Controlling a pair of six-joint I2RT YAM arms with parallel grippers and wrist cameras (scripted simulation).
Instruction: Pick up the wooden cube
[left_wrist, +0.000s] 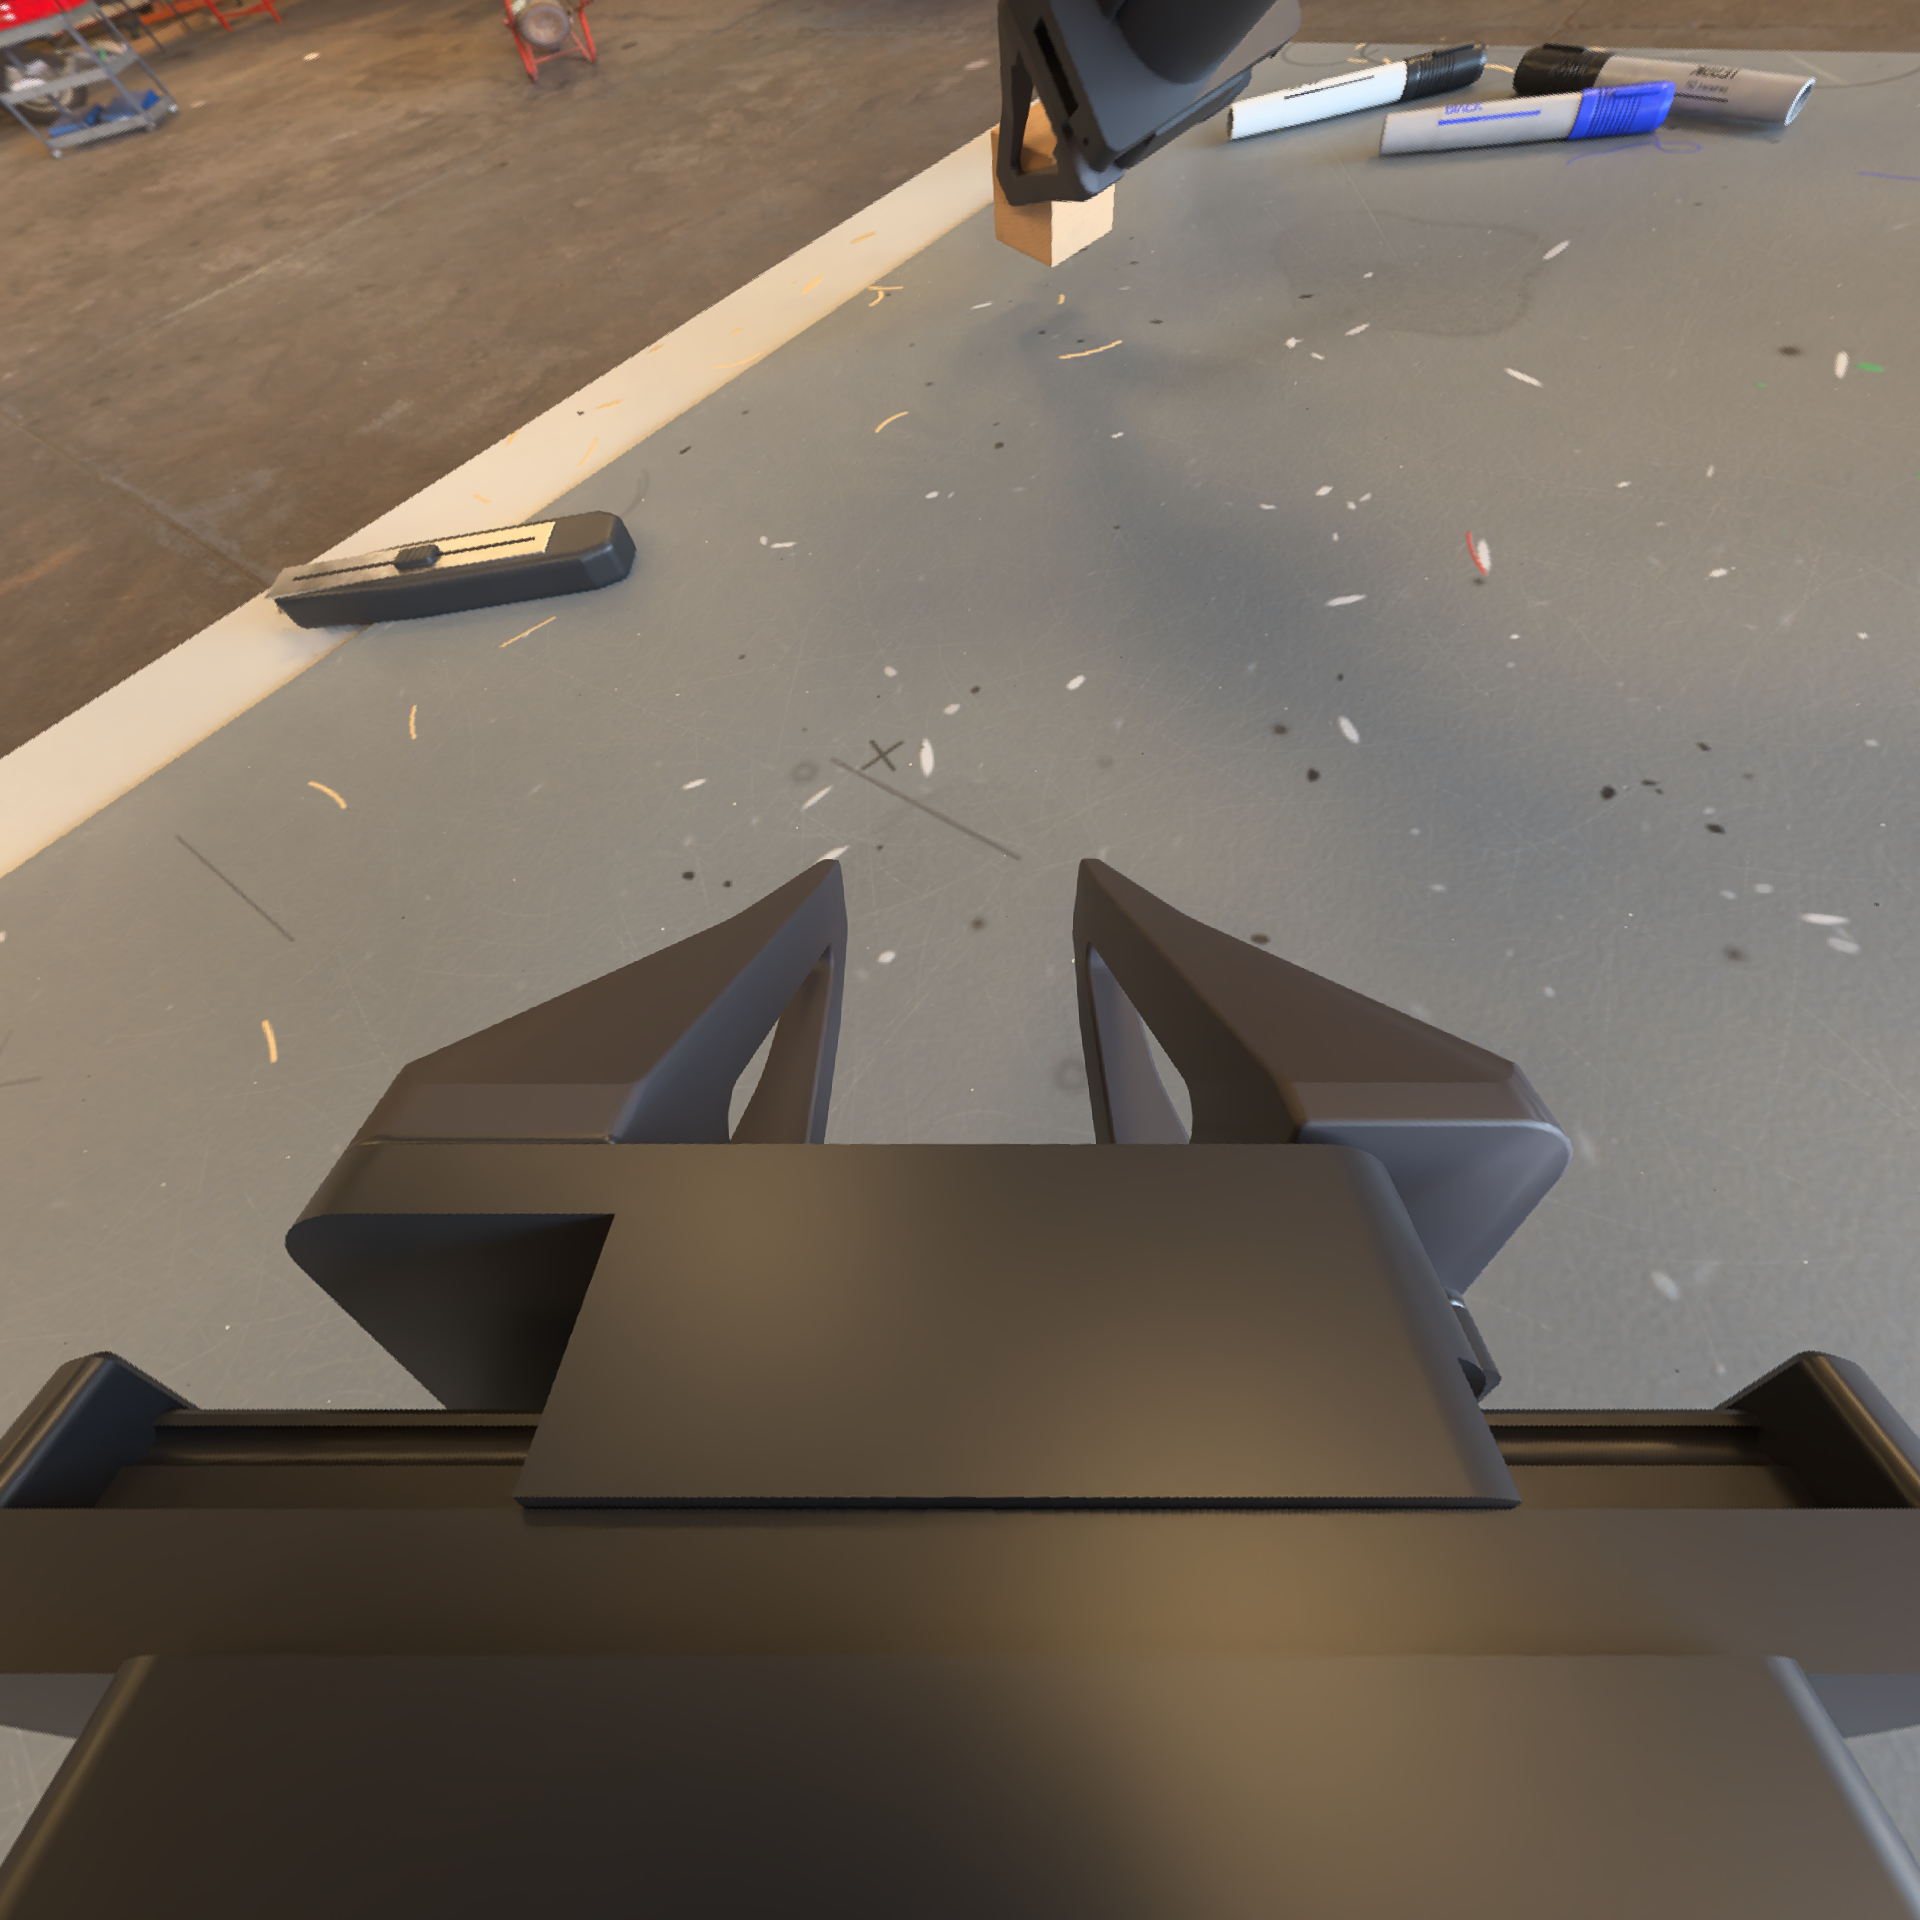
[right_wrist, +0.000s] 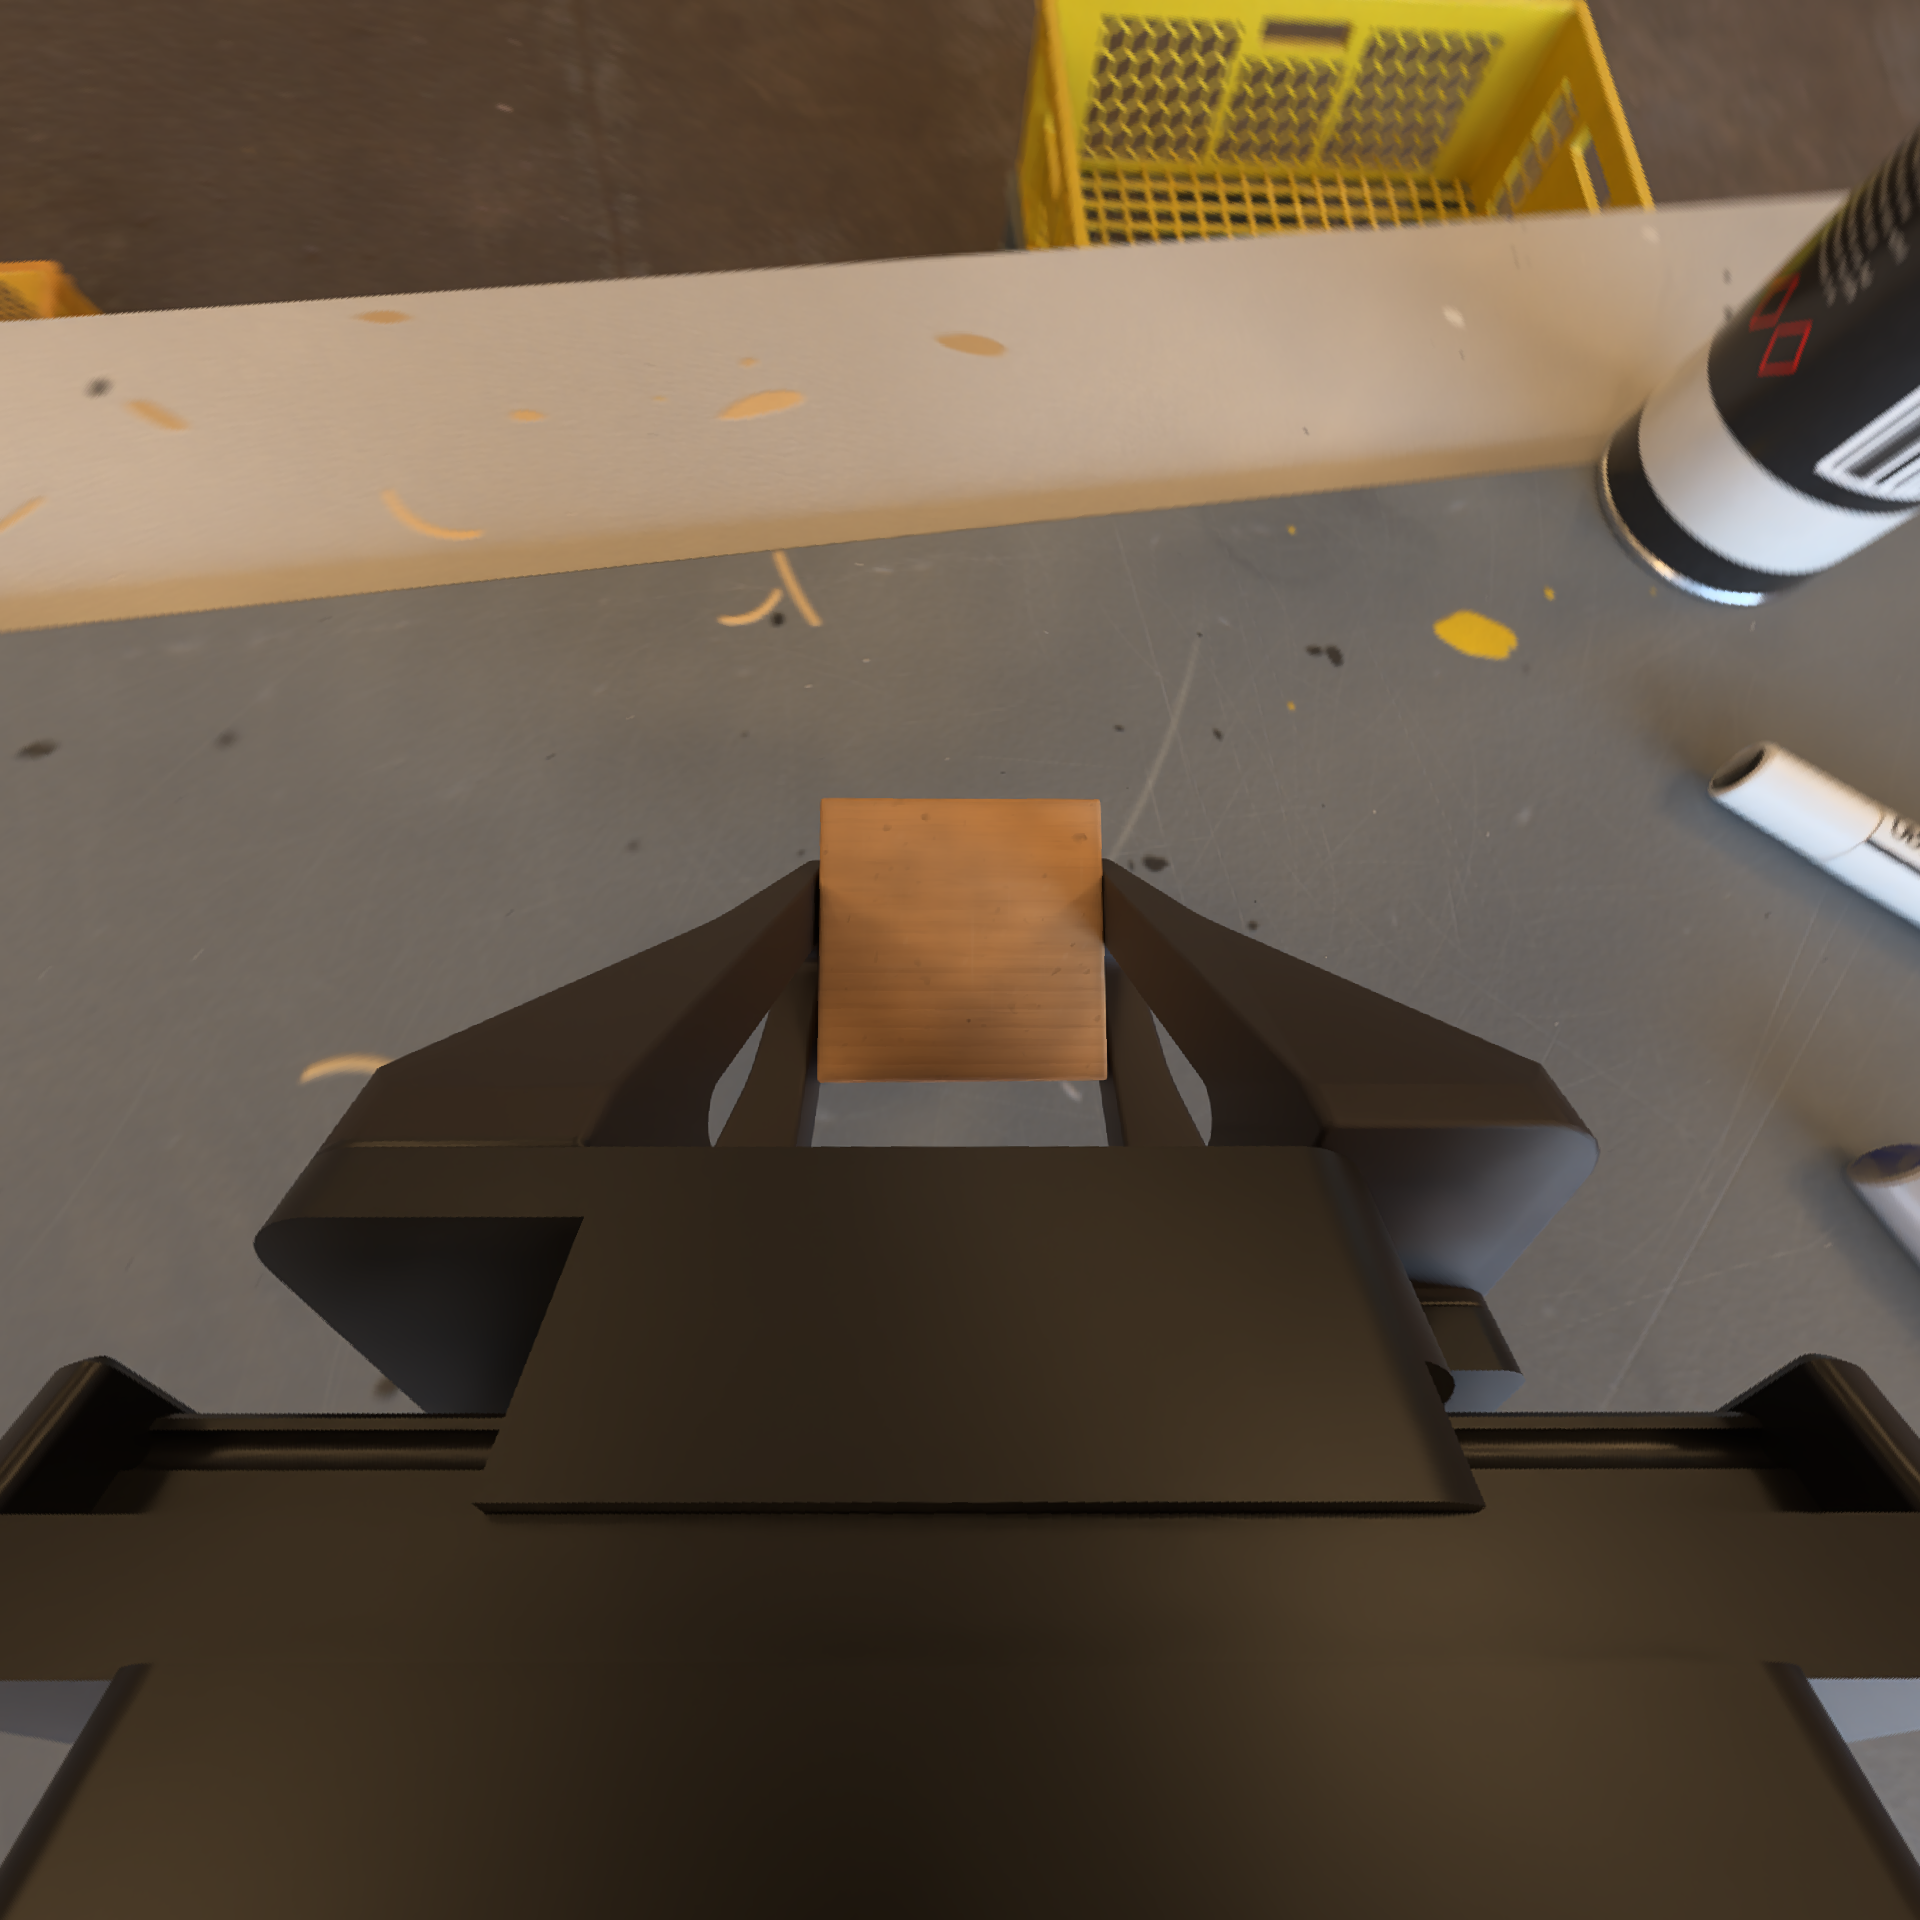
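Observation:
The wooden cube (right_wrist: 961, 956) is a small light-brown block held between the two fingers of my right gripper (right_wrist: 961, 868), which is shut on its left and right sides. In the left wrist view the cube (left_wrist: 1055, 223) hangs in the right gripper (left_wrist: 1060, 177) a little above the grey table, near the table's pale far edge, with a soft shadow under it. My left gripper (left_wrist: 958, 873) is open and empty, with a clear gap between its fingers. It hovers over the middle of the table, well short of the cube.
A black utility knife (left_wrist: 457, 569) lies at the pale table edge (left_wrist: 644, 395). Three markers (left_wrist: 1527, 120) lie at the far right. A black-and-white spray can (right_wrist: 1787, 416) and a white marker (right_wrist: 1818, 831) sit right of the cube. A yellow crate (right_wrist: 1330, 125) stands on the floor beyond the edge.

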